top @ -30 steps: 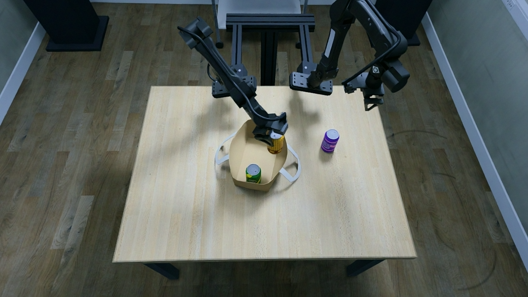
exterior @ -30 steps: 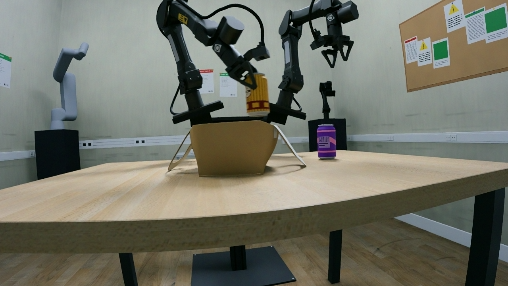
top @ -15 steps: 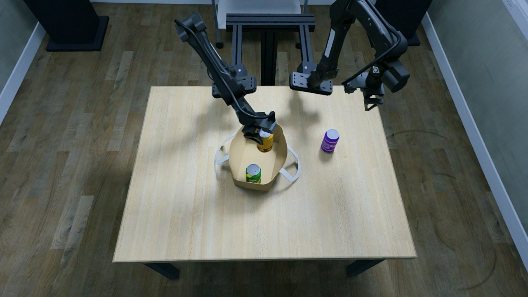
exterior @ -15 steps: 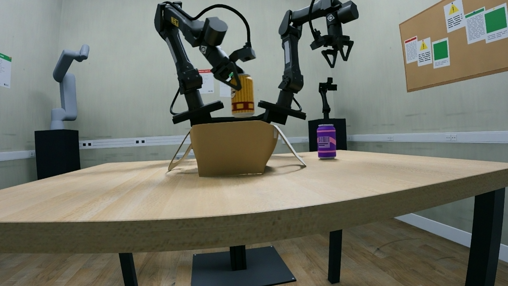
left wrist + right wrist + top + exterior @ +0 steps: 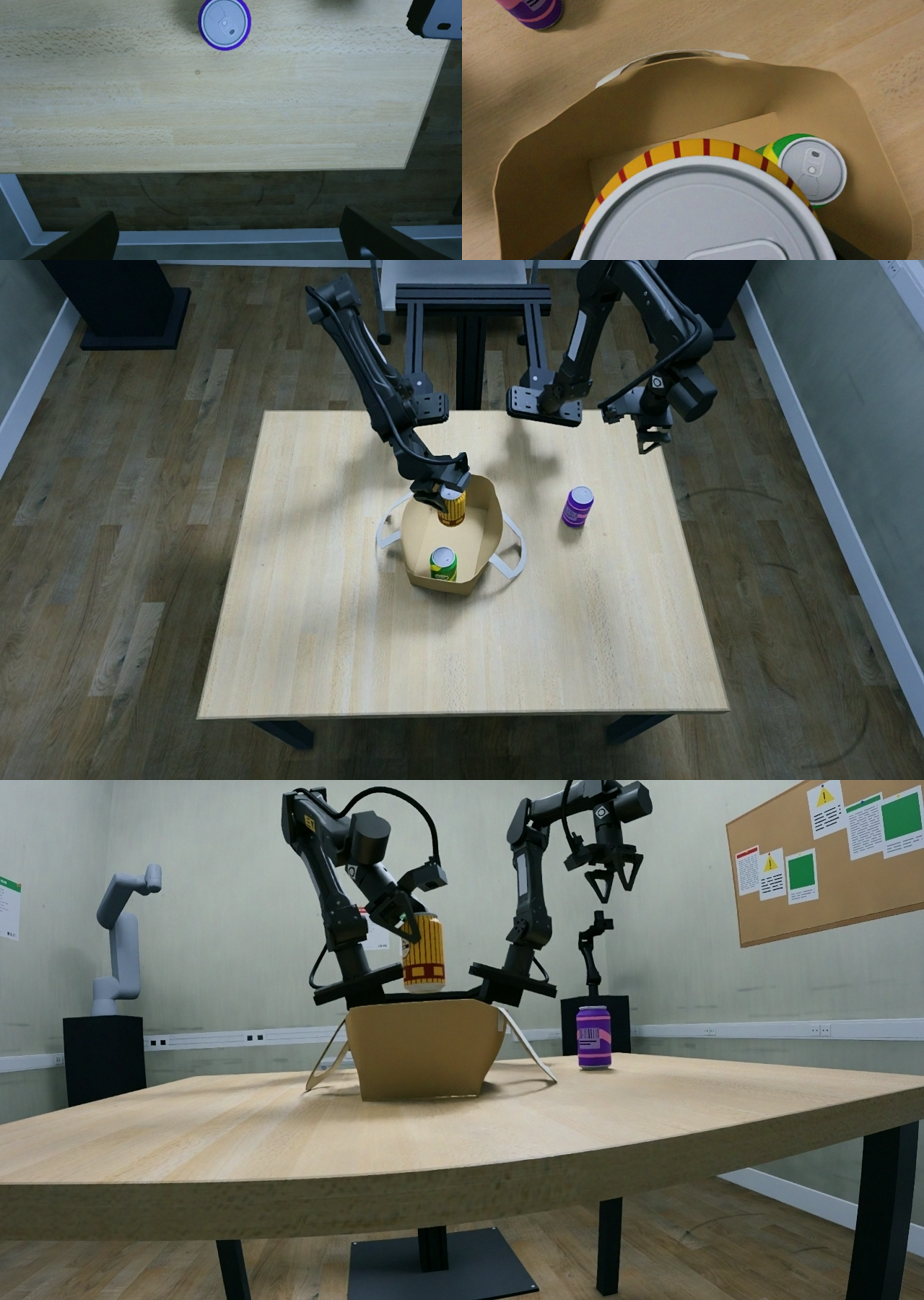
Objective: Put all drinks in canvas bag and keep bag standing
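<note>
While the bag [image 5: 483, 534] [image 5: 423, 1051] [image 5: 678, 90] stands below, the right tool [image 5: 440, 497] [image 5: 413, 925] [image 5: 699, 217] clamps the yellow can [image 5: 453, 510] [image 5: 424, 954] [image 5: 700, 217]

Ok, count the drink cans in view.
3: a yellow can in the right hand above the bag, a green can inside the bag, a purple can on the table.
</note>
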Motion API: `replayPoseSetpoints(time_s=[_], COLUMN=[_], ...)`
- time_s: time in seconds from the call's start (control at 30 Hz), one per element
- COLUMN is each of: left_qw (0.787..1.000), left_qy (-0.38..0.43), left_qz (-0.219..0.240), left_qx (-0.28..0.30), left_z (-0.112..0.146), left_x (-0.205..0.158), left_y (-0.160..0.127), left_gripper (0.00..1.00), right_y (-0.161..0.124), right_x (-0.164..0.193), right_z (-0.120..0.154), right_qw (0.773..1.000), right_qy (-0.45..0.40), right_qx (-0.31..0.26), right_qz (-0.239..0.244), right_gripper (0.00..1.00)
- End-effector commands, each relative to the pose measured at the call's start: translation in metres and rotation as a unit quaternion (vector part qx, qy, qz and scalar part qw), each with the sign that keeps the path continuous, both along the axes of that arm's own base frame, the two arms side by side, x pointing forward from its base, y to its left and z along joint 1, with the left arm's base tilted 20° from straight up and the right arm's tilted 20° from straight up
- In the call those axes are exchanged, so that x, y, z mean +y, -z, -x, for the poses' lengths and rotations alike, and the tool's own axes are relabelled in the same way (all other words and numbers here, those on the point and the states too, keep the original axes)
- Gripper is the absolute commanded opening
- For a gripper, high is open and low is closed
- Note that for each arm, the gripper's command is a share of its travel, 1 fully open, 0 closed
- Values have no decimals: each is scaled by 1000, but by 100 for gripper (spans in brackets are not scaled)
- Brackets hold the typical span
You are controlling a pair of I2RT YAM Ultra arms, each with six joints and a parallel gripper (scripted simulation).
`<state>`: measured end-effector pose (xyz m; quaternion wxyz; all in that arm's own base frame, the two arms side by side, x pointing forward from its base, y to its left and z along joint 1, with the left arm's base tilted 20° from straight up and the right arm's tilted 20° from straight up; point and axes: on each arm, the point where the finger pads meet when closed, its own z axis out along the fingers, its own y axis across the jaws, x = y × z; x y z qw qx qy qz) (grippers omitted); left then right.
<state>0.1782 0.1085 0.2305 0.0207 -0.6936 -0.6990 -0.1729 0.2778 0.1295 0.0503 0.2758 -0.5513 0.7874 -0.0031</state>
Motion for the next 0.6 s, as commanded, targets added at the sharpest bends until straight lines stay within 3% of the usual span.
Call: replayPoseSetpoints(time_s=[0.0,0.47,0.57], left_qw=[1000,1000,1000], left_qy=[6,6,6], left_qz=[2,2,2], left_qx=[-14,-14,-14], left_z=[0,0,0], left_x=[-5,-5,-5], left_y=[-9,-9,-9], left_gripper=[100,100,100], right_y=[-32,-13,-26], right_x=[24,20,24], right_z=[-14,-3,-15], right_qw=[997,998,998], right_qy=[-31,-31,-29], right_qx=[-50,-31,-45], right_qz=[-41,-34,-40], right_gripper=[70,70,70])
